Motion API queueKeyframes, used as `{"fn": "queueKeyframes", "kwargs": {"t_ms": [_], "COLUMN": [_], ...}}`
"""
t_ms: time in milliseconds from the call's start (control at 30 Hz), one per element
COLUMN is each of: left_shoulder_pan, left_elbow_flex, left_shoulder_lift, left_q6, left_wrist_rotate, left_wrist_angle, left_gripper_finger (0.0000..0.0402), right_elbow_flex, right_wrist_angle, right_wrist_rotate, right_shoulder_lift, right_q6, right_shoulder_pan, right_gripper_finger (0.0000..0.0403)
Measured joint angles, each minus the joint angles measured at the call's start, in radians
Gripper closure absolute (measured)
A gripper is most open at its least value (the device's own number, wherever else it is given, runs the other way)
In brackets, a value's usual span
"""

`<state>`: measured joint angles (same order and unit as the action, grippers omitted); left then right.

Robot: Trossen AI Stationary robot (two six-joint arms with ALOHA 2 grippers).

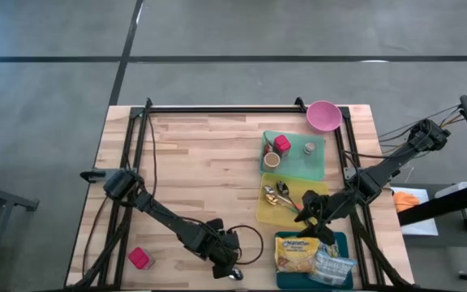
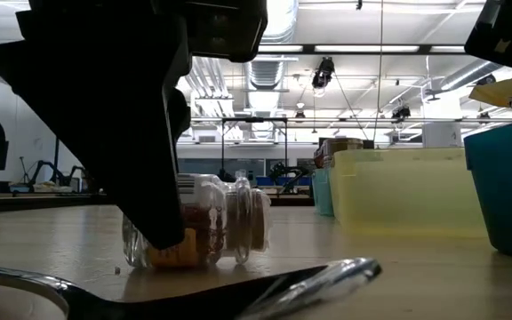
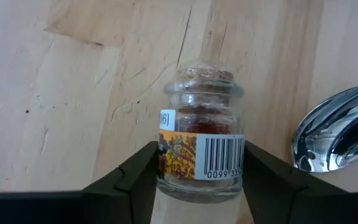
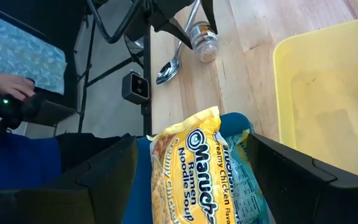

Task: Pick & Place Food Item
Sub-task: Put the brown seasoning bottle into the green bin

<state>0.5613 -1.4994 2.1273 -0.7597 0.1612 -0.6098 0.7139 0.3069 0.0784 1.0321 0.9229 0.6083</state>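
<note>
Where pale wooden planks form the bench [image 1: 209, 170], lies a small glass spice jar [image 3: 201, 146] on its side near the front edge, cork stopper pointing away from the left end effector [image 3: 199, 180]. Flanked on both sides by the dark fingers [image 3: 135, 177], which sit against the glass or just beside it (firm grip or not, cannot tell). Beside the jar rests a metal spoon [image 3: 334, 137]. Over at the right front corner hovers the right end effector [image 4: 191, 180], fingers spread wide above a yellow ramen packet [image 4: 188, 168] in a teal bin [image 1: 355, 276]. Behind that, a yellow tray [image 1: 266, 207], a green tray [image 1: 319, 162] and a pink bowl [image 1: 323, 115]. Lower left, a pink cube [image 1: 139, 259]. Beyond the bench: grey floor, bright ceiling lights, and a person's hand [image 4: 8, 84] on a device.
</note>
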Motion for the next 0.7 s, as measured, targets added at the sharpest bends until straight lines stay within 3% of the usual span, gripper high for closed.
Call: {"fn": "queueKeyframes", "kwargs": {"t_ms": [333,700], "left_shoulder_pan": [-0.006,-0.04], "left_elbow_flex": [0.0,-0.028], "left_shoulder_lift": [-0.007,-0.054], "left_q6": [-0.082,-0.131], "left_wrist_rotate": [-0.049,-0.076], "left_wrist_angle": [0.008,0.05], "left_gripper_finger": [0.0204,0.0209], "right_elbow_flex": [0.0,0.0], "right_wrist_angle": [-0.001,-0.008], "right_wrist_rotate": [-0.009,-0.009], "right_shoulder_lift": [0.0,0.0], "right_q6": [-0.011,-0.155], "right_shoulder_pan": [0.001,0.002], "right_gripper_finger": [0.0108,0.0108]}}
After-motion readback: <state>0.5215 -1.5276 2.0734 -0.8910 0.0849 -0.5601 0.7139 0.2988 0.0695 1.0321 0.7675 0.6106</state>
